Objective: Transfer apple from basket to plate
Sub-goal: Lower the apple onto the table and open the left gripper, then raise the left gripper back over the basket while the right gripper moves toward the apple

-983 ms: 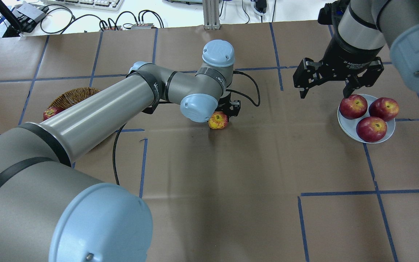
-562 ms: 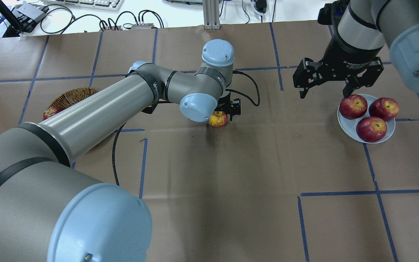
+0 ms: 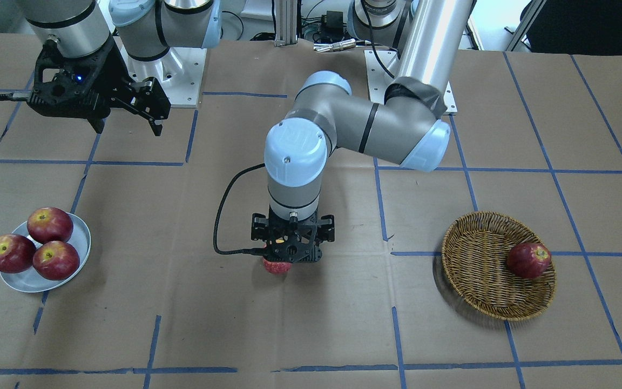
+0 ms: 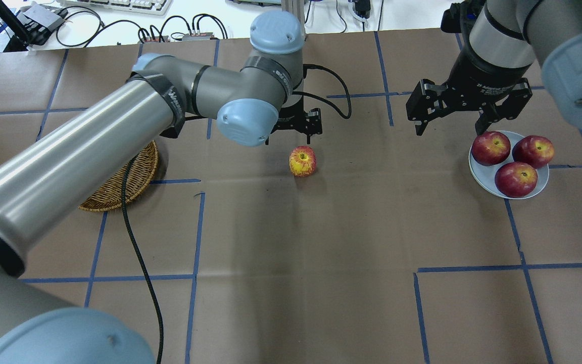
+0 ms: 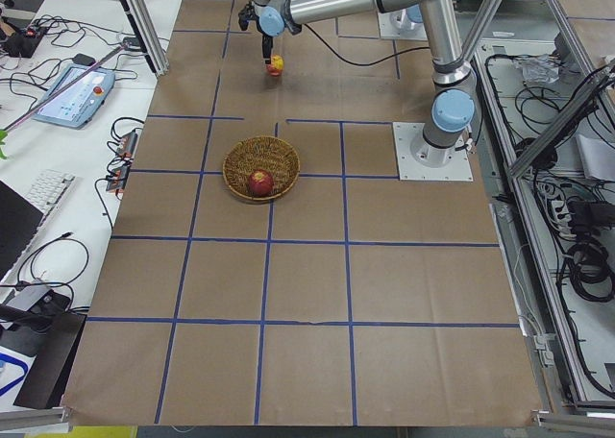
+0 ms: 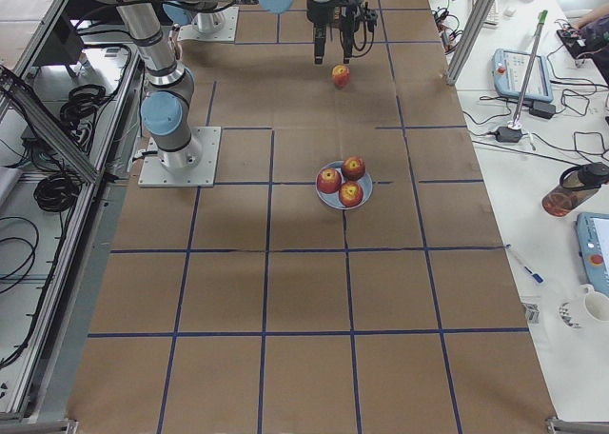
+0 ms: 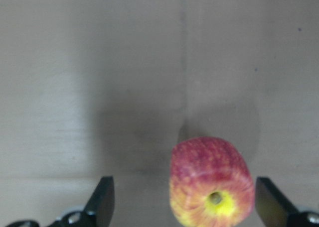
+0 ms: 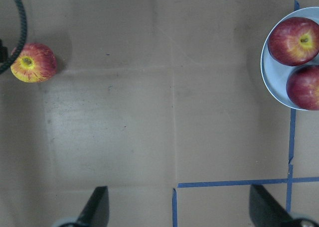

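Overhead exterior: apple point(image 4: 302, 161) on table point(image 4: 321, 253), ungripped.

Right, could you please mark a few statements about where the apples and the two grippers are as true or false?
1. The apple lies on the table paper, between the basket and the plate. True.
2. The left gripper is shut on the apple. False: its jaws are open and the apple sits free.
3. The plate holds three dark red apples. True.
4. The basket is empty. False: one dark red apple lies in it.
5. The right gripper carries an apple. False: its jaws are open and empty, near the plate.
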